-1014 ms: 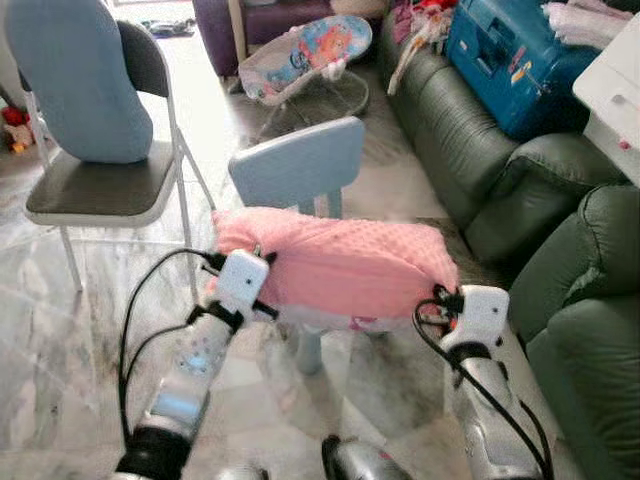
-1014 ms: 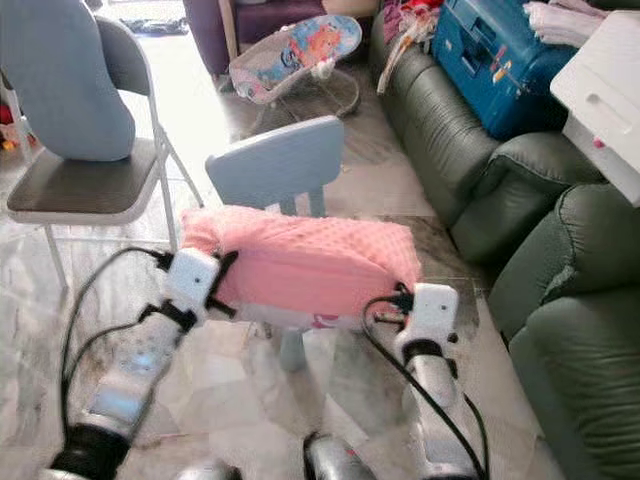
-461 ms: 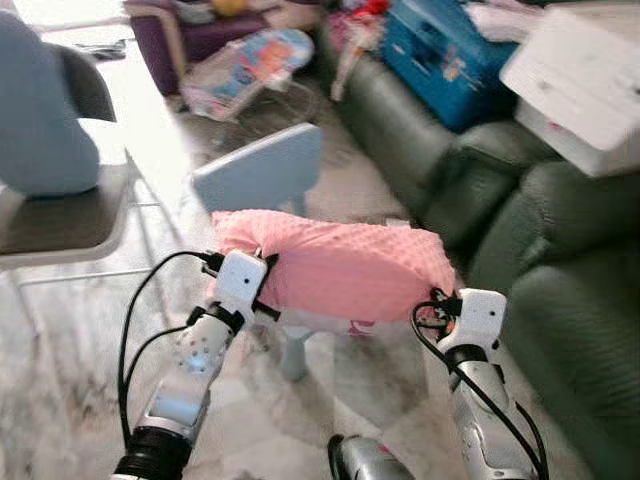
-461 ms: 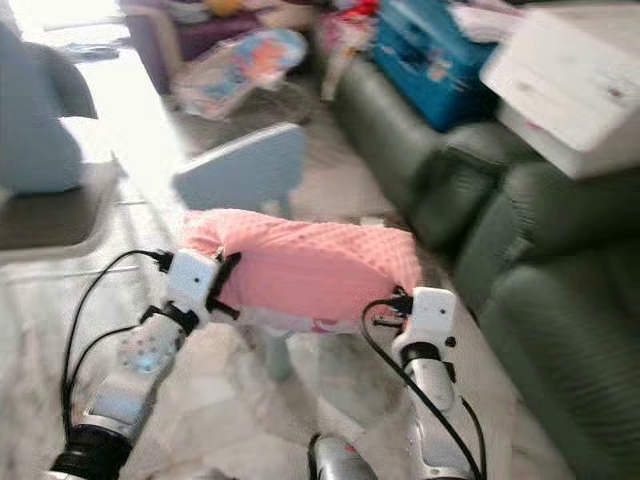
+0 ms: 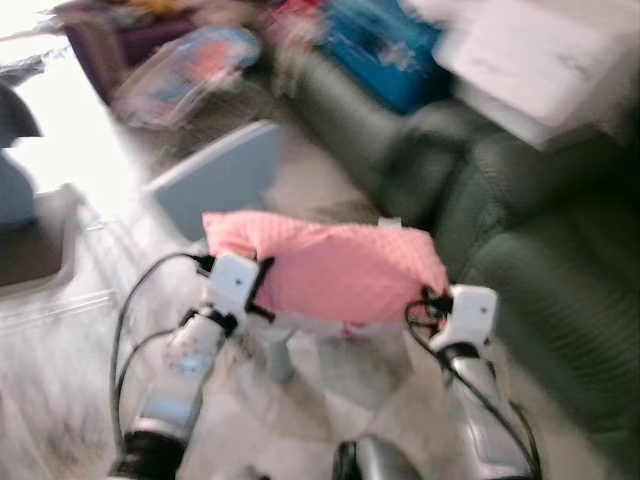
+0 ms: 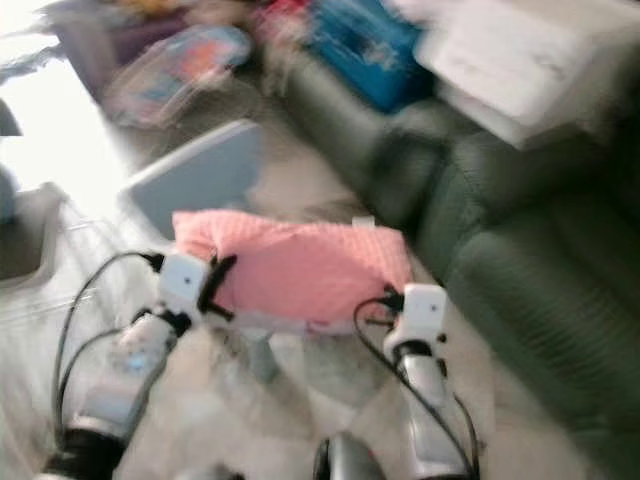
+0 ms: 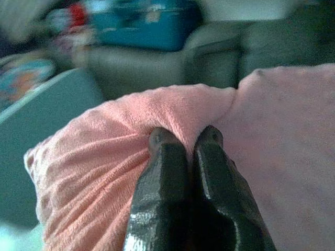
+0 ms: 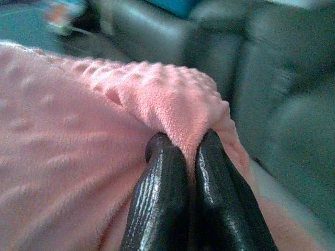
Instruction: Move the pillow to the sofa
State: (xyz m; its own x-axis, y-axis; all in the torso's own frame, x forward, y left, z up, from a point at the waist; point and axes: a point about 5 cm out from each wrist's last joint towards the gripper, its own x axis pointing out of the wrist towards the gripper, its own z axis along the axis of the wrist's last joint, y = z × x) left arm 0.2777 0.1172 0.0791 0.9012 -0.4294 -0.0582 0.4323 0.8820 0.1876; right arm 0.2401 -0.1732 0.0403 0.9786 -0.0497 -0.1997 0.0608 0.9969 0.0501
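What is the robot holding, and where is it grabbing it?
A soft pink fleece pillow. The left gripper pinches the fabric at one end, and the right gripper pinches the fabric at the other end.

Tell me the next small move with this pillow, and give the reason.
Probably keep turning right toward the green sofa and carry the pink pillow over its seat before letting go. The left claw and right claw are each shut on a pillow end, holding it in the air, and the sofa lies ahead on the right.
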